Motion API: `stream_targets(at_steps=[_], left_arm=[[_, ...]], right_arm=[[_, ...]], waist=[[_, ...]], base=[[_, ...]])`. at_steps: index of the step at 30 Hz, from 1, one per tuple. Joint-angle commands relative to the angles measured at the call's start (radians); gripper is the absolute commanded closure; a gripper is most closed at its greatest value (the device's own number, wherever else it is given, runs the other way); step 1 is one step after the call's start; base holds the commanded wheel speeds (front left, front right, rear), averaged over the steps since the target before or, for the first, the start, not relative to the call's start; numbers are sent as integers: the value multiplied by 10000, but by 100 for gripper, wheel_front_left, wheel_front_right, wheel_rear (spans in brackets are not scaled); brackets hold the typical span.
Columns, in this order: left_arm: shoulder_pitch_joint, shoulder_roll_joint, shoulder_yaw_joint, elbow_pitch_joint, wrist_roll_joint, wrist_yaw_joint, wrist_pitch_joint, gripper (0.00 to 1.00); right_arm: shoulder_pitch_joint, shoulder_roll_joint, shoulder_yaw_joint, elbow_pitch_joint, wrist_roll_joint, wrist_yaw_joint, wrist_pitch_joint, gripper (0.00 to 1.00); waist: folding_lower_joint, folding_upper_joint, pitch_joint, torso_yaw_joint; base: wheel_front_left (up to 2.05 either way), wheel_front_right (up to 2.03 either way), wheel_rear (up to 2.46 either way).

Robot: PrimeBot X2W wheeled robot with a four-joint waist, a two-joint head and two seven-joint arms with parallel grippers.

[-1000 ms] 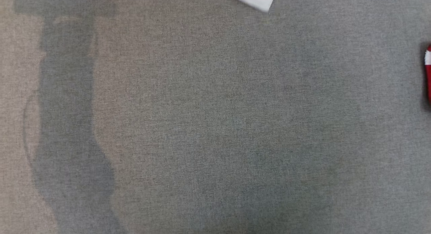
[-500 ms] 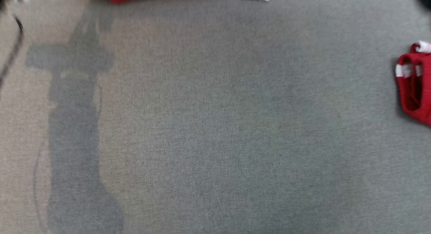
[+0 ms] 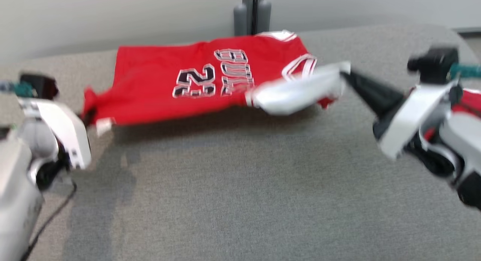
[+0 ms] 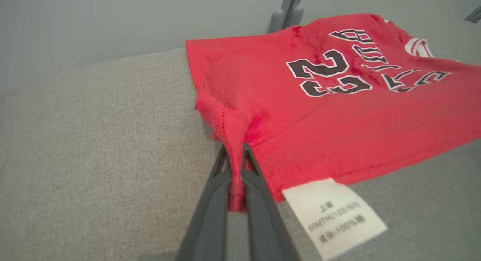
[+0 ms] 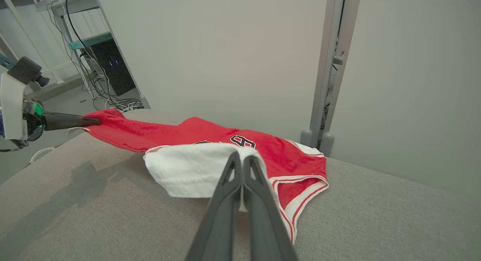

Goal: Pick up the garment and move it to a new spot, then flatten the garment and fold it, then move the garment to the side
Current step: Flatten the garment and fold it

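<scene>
Left wrist view first: the left hand (image 4: 235, 150) has its two dark fingers pinched tight on a bunched bit of the red jersey (image 4: 338, 114) near the hem, with the white care label (image 4: 334, 216) hanging just beside them. Right wrist view, same deal. The right hand (image 5: 243, 157) is clamped shut on a white fold (image 5: 188, 171) of it, next to the striped armhole trim (image 5: 300, 186). The big change is in the head view. A second ago it was staring straight down at bare grey tabletop (image 3: 240, 197) with only scraps of red and white at the edges. Now the whole picture has swung up (that's the camera moving, not the stuff) and the jersey is strung between both hands. My read is that the carry to a new spot is underway or nearly there, and flattening comes next, since the cloth is already pulled fairly taut. The long axis runs side to side across the robot, hem end at its left and armholes at its right, so the printed numbers lie sideways. The near edge looks lifted, with a shadow under it, while the far part rests toward the back of the tabletop — right in front of the grey post (image 3: 248, 9) and the wall (image 3: 112, 17).
</scene>
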Motion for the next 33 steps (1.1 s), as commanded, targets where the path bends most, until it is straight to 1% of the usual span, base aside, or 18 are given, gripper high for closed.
stream_targets(at_steps=[1, 3, 5, 7, 12, 18, 23, 27, 33], left_arm=[[194, 106, 10, -99, -108, -4, 78, 100], [898, 334, 21, -716, -420, 45, 523, 100], [1611, 567, -9, -1438, -674, 201, 924, 100], [2296, 840, 38, -2210, -875, 452, 1218, 100], [4107, 1532, 134, -4437, -1394, 1316, 1794, 100], [6094, 2297, 106, -7061, -1930, 2437, 2458, 100], [6988, 2862, 127, -8444, -2292, 3067, 3062, 100], [7235, 3090, 209, -9051, -2436, 3343, 3254, 100], [7058, 3253, 308, -9282, -2637, 3482, 3620, 100]], right_arm=[[189, -110, 15, -52, 103, 3, 81, 100], [663, -496, 195, -360, 314, 3, 417, 100], [1217, -840, 302, -681, 613, 3, 771, 100], [1753, -1143, 421, -1119, 963, 3, 1166, 100], [2958, -2006, 566, -2109, 1533, 3, 1946, 100], [4284, -2957, 471, -2789, 1923, 3, 2765, 100], [5082, -3705, 215, -3411, 2125, 3, 3595, 100], [5452, -3987, -220, -3816, 2026, 3, 3957, 100], [5674, -3789, -1051, -4283, 1827, 3, 4352, 100]], waist=[[0, -1, -349, -20], [0, -1, -544, 8], [0, -1, -715, 43], [0, -1, -864, 68], [0, -1, -1129, 74], [0, -1, -1212, 101], [0, -1, -1210, 146], [0, -1, -1213, 142], [0, -1, -1199, 101]], base=[[0, 0, 0], [0, 0, 0], [0, 0, 0], [0, 0, 0], [0, 0, 0], [0, 0, 0], [0, 0, 0], [0, 0, 0], [0, 0, 0]])
